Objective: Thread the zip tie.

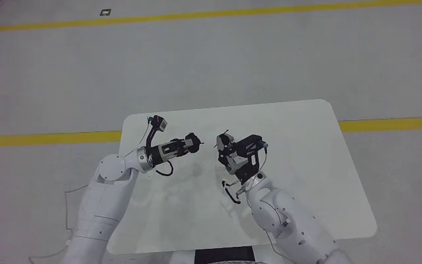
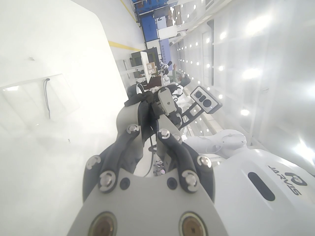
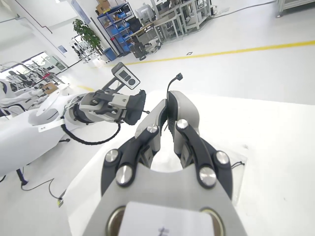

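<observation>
Pale shop floor [image 1: 198, 59] with yellow lines [image 1: 198, 14] surrounds the white, round-cornered worktop [image 1: 310, 132], and both my arms hang above its middle. My right gripper [image 3: 168, 106] is clenched on the thin black plastic zip tie [image 3: 168, 88]. The strap runs up through its grip, and the small square head [image 3: 179, 76] stands free just above the right gripper. My left gripper [image 3: 140, 108] hovers close beside the right gripper, closed tight. A short dark tip [image 3: 147, 112] pokes out of it toward the right gripper. I take that for the strap's tail, though I cannot confirm it. Farther from the right gripper, a spare black tie [image 2: 46, 96] lies on a clear plastic sheet [image 2: 24, 104] on the worktop.

The step in hand, as I judge it, is feeding the tail into the head. To do it well I should hold the right gripper quiet and let only the left travel. The head sits on a bendy stalk of strap and will likely nod away if pushed off-centre. I want the tip square to the slot, entering from the face where the teeth catch, with little tail exposed so that it is stiff. The advance should be slow and short. If the tip skates past the head, I should back off and realign rather than press.
</observation>
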You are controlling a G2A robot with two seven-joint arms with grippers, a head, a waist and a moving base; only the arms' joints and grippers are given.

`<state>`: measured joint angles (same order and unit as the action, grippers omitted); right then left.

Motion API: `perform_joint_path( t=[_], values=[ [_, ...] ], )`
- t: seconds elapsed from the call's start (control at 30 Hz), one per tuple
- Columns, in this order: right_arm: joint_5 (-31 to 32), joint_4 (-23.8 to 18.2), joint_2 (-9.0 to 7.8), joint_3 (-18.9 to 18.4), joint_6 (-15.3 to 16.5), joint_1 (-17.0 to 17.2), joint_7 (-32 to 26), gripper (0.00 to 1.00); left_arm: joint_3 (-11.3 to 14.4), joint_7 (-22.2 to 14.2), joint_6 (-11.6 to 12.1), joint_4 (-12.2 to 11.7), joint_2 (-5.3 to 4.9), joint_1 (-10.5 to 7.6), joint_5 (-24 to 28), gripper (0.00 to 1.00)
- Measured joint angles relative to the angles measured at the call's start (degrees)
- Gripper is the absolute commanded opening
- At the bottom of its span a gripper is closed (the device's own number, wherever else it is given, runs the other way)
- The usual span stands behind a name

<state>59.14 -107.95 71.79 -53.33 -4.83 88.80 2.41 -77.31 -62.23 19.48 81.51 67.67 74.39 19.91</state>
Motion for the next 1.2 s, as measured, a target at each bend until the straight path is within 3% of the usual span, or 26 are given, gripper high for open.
perform_joint_path(
  t=[0.73, 0.87, 1.2],
  values=[
    [3.39, 0.13, 0.65, 1.34, -0.14, 0.51, 2.98, 0.00, 0.02, 0.04, -0.02, 0.02, 0.00, 0.01, -0.01, 0.00],
    [3.35, 0.23, 0.70, 1.29, -0.13, 0.56, 3.28, 0.00, 0.74, 2.16, -0.53, 0.52, -0.17, 0.52, -1.39, 0.00],
    [3.35, 0.22, 0.69, 1.29, -0.13, 0.56, 3.26, 0.00, 2.42, 3.32, -0.30, -0.36, -0.64, 0.36, -1.41, 0.00]
  ],
)
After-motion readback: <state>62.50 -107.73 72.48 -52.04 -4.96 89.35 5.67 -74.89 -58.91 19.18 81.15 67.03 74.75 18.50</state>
